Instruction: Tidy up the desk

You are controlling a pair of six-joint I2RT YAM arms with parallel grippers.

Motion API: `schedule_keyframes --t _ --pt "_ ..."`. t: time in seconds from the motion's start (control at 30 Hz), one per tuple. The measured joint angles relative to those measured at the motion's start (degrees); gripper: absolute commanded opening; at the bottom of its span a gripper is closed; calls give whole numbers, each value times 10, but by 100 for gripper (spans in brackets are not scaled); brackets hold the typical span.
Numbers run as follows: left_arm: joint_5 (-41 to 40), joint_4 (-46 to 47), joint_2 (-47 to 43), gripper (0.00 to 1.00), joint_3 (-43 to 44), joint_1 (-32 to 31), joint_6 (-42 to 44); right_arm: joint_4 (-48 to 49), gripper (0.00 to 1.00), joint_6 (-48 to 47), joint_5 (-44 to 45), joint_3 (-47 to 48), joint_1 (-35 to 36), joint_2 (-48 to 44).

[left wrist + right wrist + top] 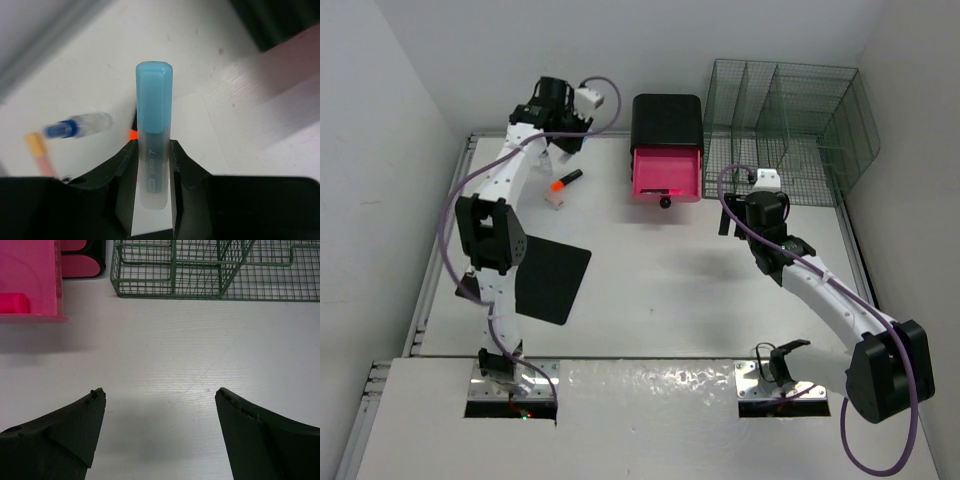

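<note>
While the left gripper [152,150] clamps a blue-capped marker [154,95] above the far left corner of the tabletop [660,300], it should carry it level to the pulled-out pink drawer [667,172] at the far edge, with the right gripper [160,432] spread wide near that drawer.

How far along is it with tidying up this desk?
Early days, I'd say. Looks done: the pink drawer is pulled open. In hand: the left gripper clamps a blue-capped highlighter above the desk. Left: an orange-capped marker, a blurred blue-capped bottle and the black clipboard lie loose, and the right gripper hangs open and empty.
</note>
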Motion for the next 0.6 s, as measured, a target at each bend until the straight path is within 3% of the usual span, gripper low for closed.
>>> schedule_keyframes --t 0.1,0.23,0.4,0.6 --pt "-34 2 -75 0 2 -42 19 0 88 0 0 0 0 0" --pt "-63 -4 -116 0 35 -145 44 0 88 0 -2 0 0 0" --pt "-75 -11 -68 0 78 -254 68 -5 88 0 -3 -1 0 -5" --pt "-106 -26 28 0 87 -280 83 -7 88 -2 4 -20 0 -37"
